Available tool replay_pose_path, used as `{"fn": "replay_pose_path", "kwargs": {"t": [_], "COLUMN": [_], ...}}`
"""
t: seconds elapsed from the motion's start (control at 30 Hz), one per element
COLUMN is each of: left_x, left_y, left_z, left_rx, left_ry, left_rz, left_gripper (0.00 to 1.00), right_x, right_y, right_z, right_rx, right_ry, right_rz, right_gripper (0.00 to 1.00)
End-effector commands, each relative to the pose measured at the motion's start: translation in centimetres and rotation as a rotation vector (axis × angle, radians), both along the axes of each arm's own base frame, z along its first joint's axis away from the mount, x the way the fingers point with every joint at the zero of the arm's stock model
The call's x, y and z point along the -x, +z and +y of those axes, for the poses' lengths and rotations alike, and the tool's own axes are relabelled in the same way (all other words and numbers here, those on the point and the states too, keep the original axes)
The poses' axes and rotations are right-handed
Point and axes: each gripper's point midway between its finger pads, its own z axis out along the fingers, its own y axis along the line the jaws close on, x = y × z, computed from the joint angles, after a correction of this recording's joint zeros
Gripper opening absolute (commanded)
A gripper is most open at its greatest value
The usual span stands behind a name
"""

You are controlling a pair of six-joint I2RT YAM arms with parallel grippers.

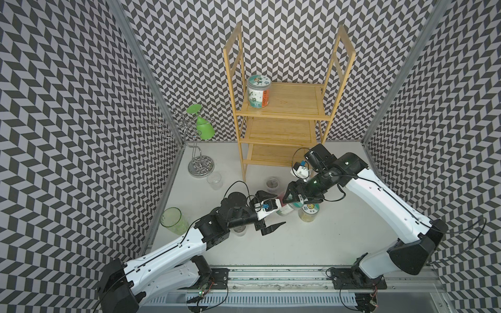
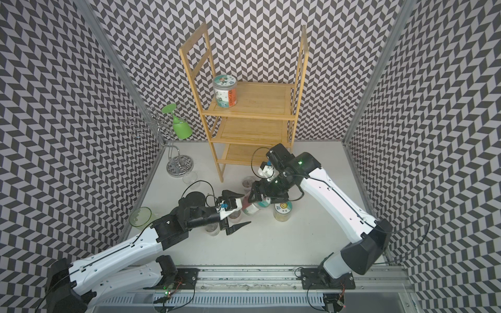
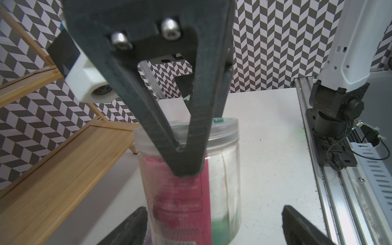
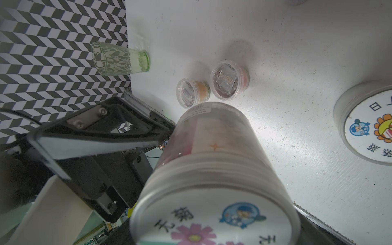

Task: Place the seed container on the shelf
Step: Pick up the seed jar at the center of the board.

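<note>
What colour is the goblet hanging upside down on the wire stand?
The goblet is bright green; best in a top view.

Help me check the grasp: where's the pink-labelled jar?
In a top view, the pink-labelled jar is mid-table in the right gripper, beside the sunflower-lidded jar.

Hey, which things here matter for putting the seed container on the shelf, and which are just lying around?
Job: pink-labelled seed jar, right gripper holding it, bamboo shelf.
Lying about: sunflower-lidded jar on table, small seed cups, green tumbler, green wine glass, chrome stand.
</note>
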Motion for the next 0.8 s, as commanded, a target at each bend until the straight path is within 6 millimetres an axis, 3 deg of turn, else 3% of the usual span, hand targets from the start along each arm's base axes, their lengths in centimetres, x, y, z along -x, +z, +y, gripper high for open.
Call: {"fn": "replay_pose_path", "kwargs": {"t": [0.0, 0.23, 0.77], "left_x": [-0.7, -1.7, -1.5], "left_y": [2.5, 2.1, 0.9], "left_z": [-0.5, -0.7, -1.6], "left_rx": [0.052, 0.047, 0.027], "left_ry": [0.019, 0.059, 0.024], "left_rz": [-0.033, -0.032, 0.039], "left_gripper": [1.0, 0.99, 1.0], "right_x": [0.6, 1.3, 2.3], "right_y": [1.9, 2.0, 2.5], "right_z": [0.6, 1.0, 2.1], "right_rx": [-0.063, -0.069, -0.079], "right_ry": [0.037, 0.056, 0.098], "right_rz": [-0.049, -0.045, -0.056], "right_gripper": [0.75, 0.75, 0.76]}}
